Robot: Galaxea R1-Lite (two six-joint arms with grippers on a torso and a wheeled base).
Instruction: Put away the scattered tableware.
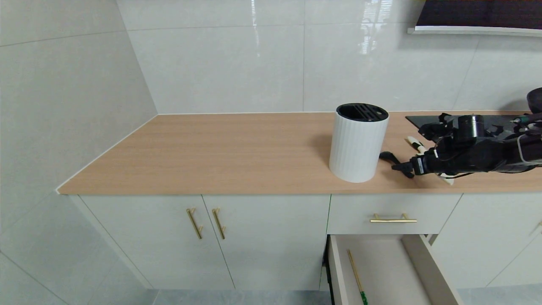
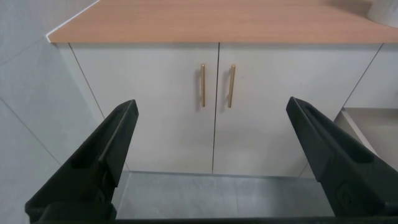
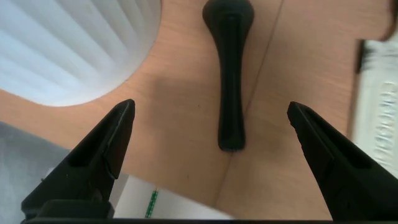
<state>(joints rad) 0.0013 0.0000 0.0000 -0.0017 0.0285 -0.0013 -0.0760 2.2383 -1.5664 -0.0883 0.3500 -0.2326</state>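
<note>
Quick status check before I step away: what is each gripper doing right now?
Left gripper: open, empty.
Right gripper: open, empty, facing the black utensil.

Right of centre in the head view: right arm [image 1: 478, 154] covers most of a white-handled utensil [image 1: 417, 145] and one end of a black utensil [image 1: 387, 156]; kind of either unclear. Bottom edge crops the open drawer [image 1: 394, 267] and the green-tipped chopstick [image 1: 356, 275] inside. Right wrist view: blurred white object [image 3: 379, 99], cut by the frame edge, unidentifiable.
</note>
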